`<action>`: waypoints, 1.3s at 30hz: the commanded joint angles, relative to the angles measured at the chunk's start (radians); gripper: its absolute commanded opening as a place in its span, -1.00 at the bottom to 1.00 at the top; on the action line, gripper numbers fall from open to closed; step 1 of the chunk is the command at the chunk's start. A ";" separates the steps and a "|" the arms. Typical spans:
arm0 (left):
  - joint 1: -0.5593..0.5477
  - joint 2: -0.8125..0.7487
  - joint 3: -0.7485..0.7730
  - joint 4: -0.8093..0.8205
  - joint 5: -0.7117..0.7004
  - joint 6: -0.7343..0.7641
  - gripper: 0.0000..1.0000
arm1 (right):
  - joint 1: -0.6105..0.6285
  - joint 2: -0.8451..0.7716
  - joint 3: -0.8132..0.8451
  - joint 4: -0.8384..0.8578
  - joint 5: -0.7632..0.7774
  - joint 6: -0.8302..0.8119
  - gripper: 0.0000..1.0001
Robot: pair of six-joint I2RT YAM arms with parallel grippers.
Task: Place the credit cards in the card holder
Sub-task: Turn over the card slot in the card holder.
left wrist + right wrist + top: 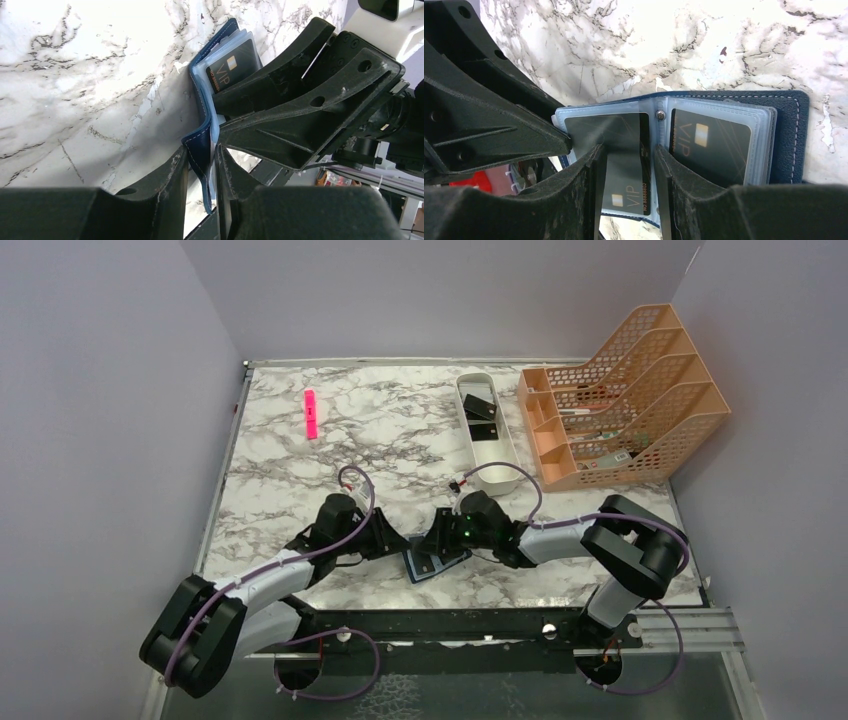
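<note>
Marbled counter (380, 430), near edge. Left pincer (201, 150): narrow, clamped on the navy cover flap of the card holder (786, 135), which lies open before the arm bases. Right pincer (627, 147): partly parted, tips straddling a black card (624, 132) in a clear sleeve, not visibly pinching it. Second card (711, 147): seated in the facing sleeve. Step, as judged: seating this card. Next move: lift clear, then fetch the dark cards (478, 402) from the white tray (497, 472), well apart, wallet held open.
</note>
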 commanded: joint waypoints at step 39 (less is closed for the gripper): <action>-0.031 0.084 0.298 -0.351 0.006 0.137 -1.00 | 0.008 -0.314 0.035 -0.479 0.336 -0.158 0.84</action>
